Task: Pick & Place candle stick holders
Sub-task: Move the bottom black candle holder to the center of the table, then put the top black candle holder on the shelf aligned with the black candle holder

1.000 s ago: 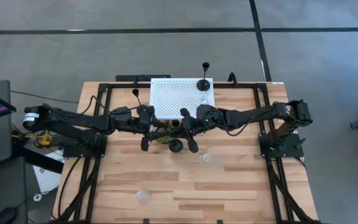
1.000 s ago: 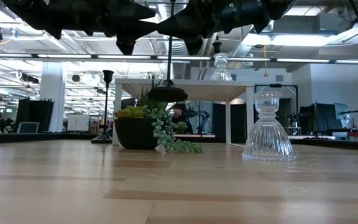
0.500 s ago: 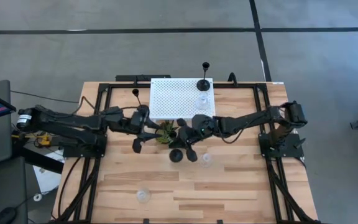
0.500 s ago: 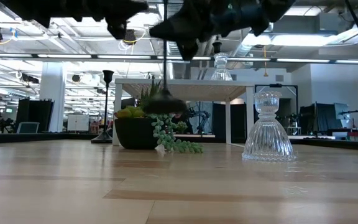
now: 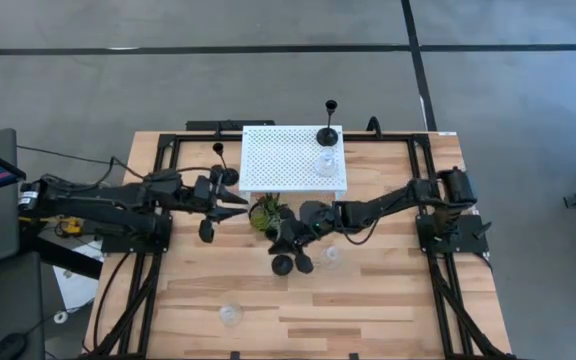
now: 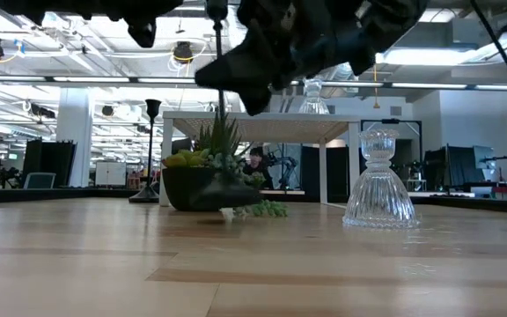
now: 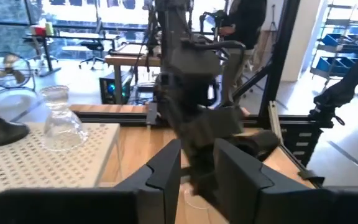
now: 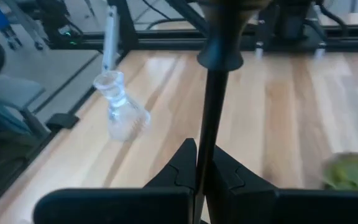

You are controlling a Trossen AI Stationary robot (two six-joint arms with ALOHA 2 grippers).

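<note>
My right gripper is shut on a tall black candle stick holder, whose round base hangs low over the table in front of the green plant. My left gripper stands open and empty, left of the plant. Another black holder stands on its base left of the white perforated stand. One black holder and one glass holder stand on that stand. Two more glass holders stand on the table. My right gripper pinches the black holder's thin stem between its two fingers, on the stem's upper part below the top cup. The fingers come from the table's right, slanting a little down, and lie across the stem. The holder hangs about upright, its base just clear of the table.
The plant's trailing leaves lie right behind the hanging base. The glass holder stands close to the right of it. Black frame rails run along the table's left and right sides. A person stands beyond the table.
My right gripper has sunk and come toward the table's near edge with the black holder, whose base has dropped from the plant's top to just above the tabletop. My left gripper has drawn back toward the table's left edge, away from the plant.
</note>
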